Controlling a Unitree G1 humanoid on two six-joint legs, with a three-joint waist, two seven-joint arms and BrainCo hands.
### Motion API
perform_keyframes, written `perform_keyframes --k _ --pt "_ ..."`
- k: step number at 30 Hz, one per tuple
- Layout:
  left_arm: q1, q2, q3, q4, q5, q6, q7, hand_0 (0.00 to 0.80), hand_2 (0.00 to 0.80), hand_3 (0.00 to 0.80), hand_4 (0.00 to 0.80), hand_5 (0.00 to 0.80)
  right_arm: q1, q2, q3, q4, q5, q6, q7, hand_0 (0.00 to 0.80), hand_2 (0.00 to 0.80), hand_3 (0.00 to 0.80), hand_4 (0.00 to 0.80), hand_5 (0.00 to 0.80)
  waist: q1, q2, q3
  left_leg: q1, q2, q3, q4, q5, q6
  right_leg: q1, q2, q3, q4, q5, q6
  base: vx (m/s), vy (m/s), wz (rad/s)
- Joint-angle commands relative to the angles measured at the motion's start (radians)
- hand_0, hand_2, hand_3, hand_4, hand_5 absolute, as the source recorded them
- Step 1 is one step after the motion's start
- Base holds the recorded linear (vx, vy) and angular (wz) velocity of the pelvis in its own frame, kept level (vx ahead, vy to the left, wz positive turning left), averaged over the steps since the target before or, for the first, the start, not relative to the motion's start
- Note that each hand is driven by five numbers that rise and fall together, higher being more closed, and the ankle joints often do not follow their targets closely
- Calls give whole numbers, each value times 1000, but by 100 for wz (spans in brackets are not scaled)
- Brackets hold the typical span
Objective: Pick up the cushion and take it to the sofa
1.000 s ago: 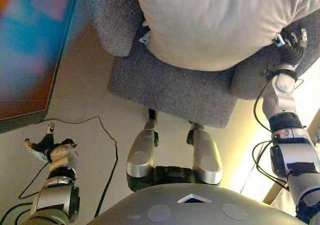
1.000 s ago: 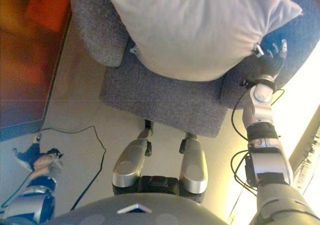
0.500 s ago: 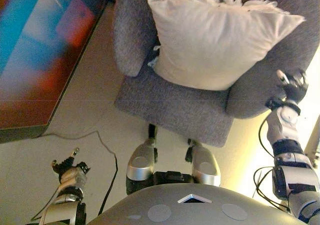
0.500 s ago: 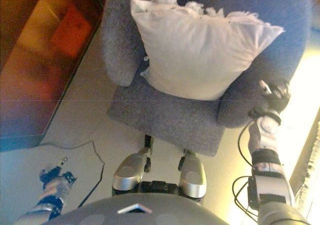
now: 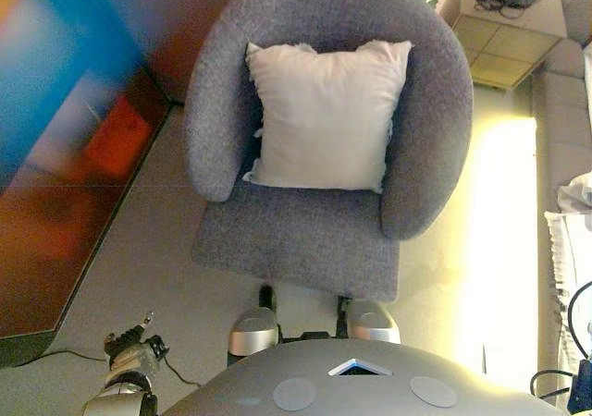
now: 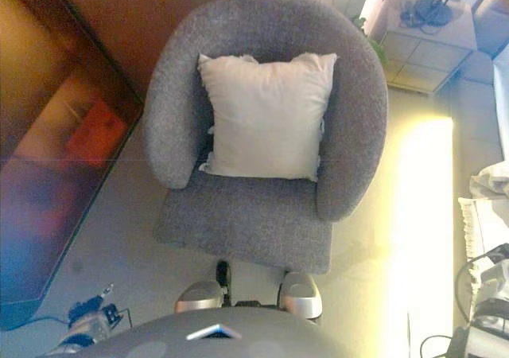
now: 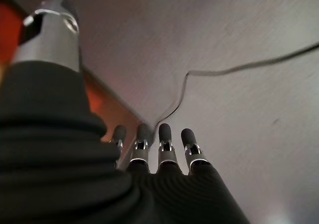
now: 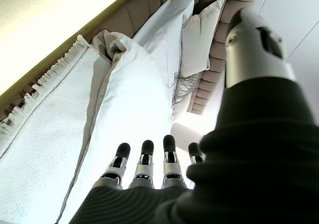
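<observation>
On the grey armchair (image 5: 305, 240) rests the cushion (image 5: 324, 116); wrist views alone show both hands' fingers (image 7: 164, 149) straight, empty.

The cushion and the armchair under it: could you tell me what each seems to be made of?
Cushion: apparently a soft off-white woven fabric, matte, with a frayed or fringed edge along its sides. Armchair: grey, nubbly upholstery, probably a coarse textile, judging by its speckled, grainy surface.

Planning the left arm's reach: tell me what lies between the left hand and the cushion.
In the left eye view, bare floor, then the grey fabric armchair's seat, separates the left hand from the white square cushion.
</observation>
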Motion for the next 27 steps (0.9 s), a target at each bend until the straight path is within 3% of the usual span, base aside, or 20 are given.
perform_keyframes --k 1,5,8,10,16,27 --pt "3 0 -7 62 79 10 -6 0 0 0 0 0 -3 115 93 75 -71 16 76 0 0 0 0 0 -3 -51 7 19 -6 -8 69 -125 -13 33 -24 2 20 -73 56 0 0 0" --pt "2 -58 -32 89 131 24 -25 0 0 0 0 0 40 330 269 172 -126 14 95 0 0 0 0 0 -14 -55 -3 46 -6 2 63 -132 -7 44 -26 8 9 -60 59 8 -5 -4" --pt "-28 -102 -80 110 139 15 -44 0 0 0 0 0 34 422 378 268 -209 97 149 0 0 0 0 0 -21 -47 -9 67 -9 9 48 -134 0 52 -24 10 7 -58 57 9 18 -19" --pt "-49 -122 -113 121 128 64 -101 0 0 0 0 0 25 470 448 315 -244 123 174 0 0 0 0 0 -24 -39 -10 75 -15 7 46 -137 6 58 -24 13 7 -58 55 5 27 -14" --pt "-83 -159 -183 121 105 131 -203 0 0 0 0 0 7 525 560 330 -321 149 199 0 0 0 0 0 -41 -15 -21 94 -23 13 42 -145 15 71 -25 20 7 -65 53 7 50 -12" --pt "-105 -185 -232 109 21 214 -199 0 0 0 0 0 5 539 624 331 -388 143 166 0 0 0 0 0 -49 -12 -32 101 -30 22 55 -155 28 88 -20 35 7 -73 51 7 17 -2"
